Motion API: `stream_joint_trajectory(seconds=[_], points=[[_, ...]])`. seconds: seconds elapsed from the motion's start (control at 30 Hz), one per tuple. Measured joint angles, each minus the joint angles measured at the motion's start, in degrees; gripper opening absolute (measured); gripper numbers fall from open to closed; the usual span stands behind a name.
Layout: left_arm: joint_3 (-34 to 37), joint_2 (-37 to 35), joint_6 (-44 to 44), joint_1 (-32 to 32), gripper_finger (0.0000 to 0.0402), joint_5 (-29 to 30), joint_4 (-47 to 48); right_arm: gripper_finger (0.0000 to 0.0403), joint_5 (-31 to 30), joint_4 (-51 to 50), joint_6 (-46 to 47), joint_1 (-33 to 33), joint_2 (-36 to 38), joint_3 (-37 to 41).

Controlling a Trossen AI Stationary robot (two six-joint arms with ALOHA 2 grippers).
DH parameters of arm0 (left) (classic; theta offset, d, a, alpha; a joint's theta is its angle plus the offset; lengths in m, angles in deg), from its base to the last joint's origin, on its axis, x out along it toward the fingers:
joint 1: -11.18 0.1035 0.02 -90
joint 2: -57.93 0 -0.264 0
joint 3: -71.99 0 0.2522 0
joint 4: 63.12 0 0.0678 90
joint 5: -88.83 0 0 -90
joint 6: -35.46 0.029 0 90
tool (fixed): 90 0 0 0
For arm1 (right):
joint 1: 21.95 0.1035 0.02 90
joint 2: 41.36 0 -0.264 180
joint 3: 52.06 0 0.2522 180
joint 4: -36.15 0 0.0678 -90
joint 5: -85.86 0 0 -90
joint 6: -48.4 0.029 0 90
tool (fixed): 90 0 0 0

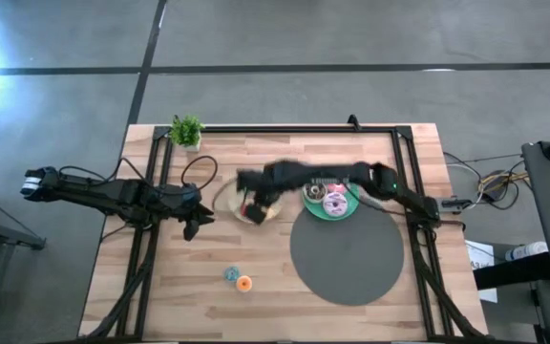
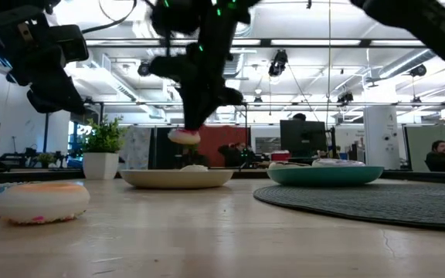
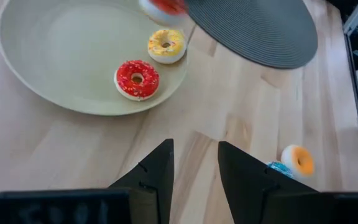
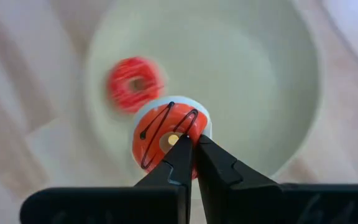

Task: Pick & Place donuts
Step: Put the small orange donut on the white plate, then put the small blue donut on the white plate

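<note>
Right claw (image 4: 188,163) clenched on a small red donut (image 4: 166,134), held in the air above the beige plate (image 4: 278,81). Donut: red icing, dark drizzle lines, pale base. On the plate: a second red donut (image 3: 137,79) and a yellow donut (image 3: 166,45). Left claw (image 3: 194,171) released, hovering over the desk (image 3: 241,118) beside the plate. Orange donut (image 3: 299,160) and blue donut (image 1: 231,274) lie close together.
</note>
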Motion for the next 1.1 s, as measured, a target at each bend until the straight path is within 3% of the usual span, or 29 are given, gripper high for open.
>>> stream_joint_trajectory(seconds=[0.17, 0.37, 0.57, 0.93, 1.1], points=[[0.00, 0.00, -1.13, 0.00, 0.0099, 0.78, -0.03, 0.0008, 3.71, -1.36, -3.87, -6.01, -0.64, 0.78], [0.00, 0.00, -1.41, 0.00, 0.0099, 1.41, -0.01, 0.0008, 5.52, -1.50, -7.35, -6.01, -1.06, 4.44], [0.00, 0.00, -0.54, 0.00, 0.0099, 3.60, -0.01, 0.0017, 2.14, -0.98, -6.27, -6.16, -1.09, 7.60], [0.00, 0.00, -0.81, 0.00, 0.0099, 3.73, -0.01, 0.0164, 1.20, -0.44, -9.08, -5.78, -1.05, 7.68], [0.00, 0.02, -1.23, 0.00, 0.0099, 3.73, 0.02, 0.0202, -2.49, -0.45, -10.41, -4.77, 2.30, 7.75]])
